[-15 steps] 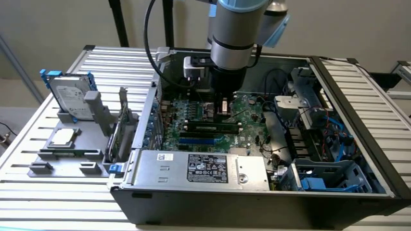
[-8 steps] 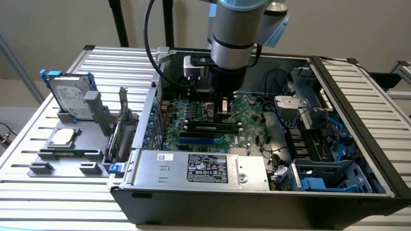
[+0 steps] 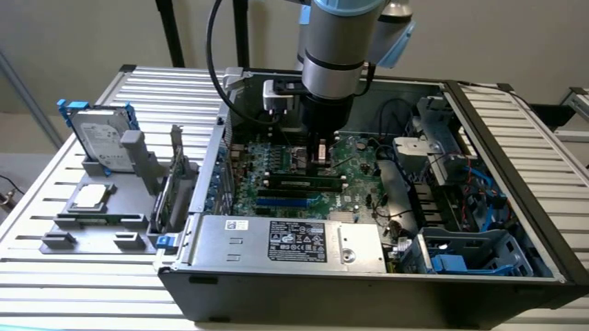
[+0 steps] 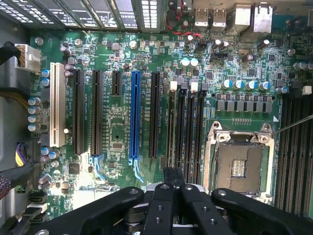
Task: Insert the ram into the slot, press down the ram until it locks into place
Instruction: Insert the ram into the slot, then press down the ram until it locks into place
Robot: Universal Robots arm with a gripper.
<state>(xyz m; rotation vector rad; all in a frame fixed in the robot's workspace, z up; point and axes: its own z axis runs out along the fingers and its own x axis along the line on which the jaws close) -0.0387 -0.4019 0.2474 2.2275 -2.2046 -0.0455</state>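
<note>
In the exterior view, the ram [image 3: 300,183], a thin green stick with dark chips, stands lengthwise in a black slot [image 3: 265,185] on the motherboard, between white end clips. My gripper [image 3: 319,157] hangs just beyond the ram and slightly above the board. In the wrist view, my gripper [image 4: 173,177] has its two dark fingers pressed together with nothing visible between them. It sits over the near ends of several parallel black slots [image 4: 186,127].
A blue socket [image 3: 290,202] [image 4: 135,117] lies parallel to the black ones, and an open processor socket [image 4: 239,164] sits beside them. The case walls, the drive cage [image 3: 460,248] and loose cables [image 3: 405,200] ring the board. A grey fixture [image 3: 92,224] with a hard drive [image 3: 96,138] stands outside the case.
</note>
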